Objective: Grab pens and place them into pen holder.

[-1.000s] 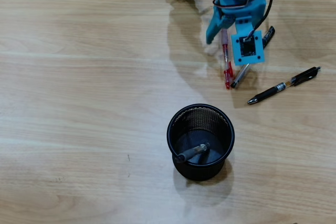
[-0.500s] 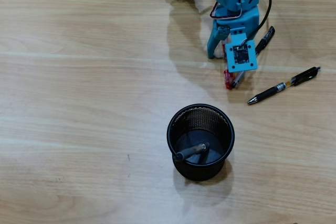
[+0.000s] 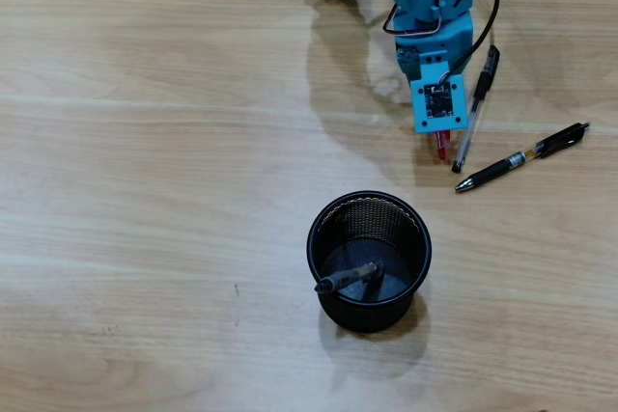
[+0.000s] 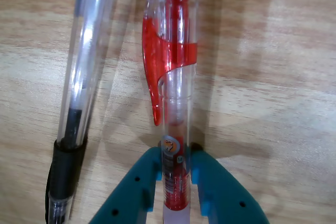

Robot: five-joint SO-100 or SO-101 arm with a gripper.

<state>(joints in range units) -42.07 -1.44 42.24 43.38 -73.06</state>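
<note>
Where the teal hand [image 4: 175, 174] meets the wooden surface [image 4: 273, 77], its two fingers are pressed against either side of the red pen [image 4: 173, 77], grasping its clear barrel near one end. Wrist view: the red pen runs up the middle of the frame, its red clip curving off to the left; a second pen with a clear barrel and a black grip [image 4: 79, 108] lies just beside it on the left, roughly parallel and apart from the fingers.

Overhead view: the arm [image 3: 433, 16] reaches down from the top edge, and the square camera module on its wrist covers most of the hand [image 3: 439, 142]. Only the red tip of the red pen [image 3: 441, 150] shows below that module. The clear-barrelled black pen [image 3: 475, 108] lies just to the right of the arm, slanting down and left. A third pen with an orange band [image 3: 522, 157] lies farther right, well apart from the hand, slanting up toward the right edge.

The round black mesh pen holder [image 3: 323, 224] stands upright below the arm, well apart from the loose pens. One dark pen [image 3: 350, 278] rests tilted inside it, its end leaning toward the left wall.
</note>
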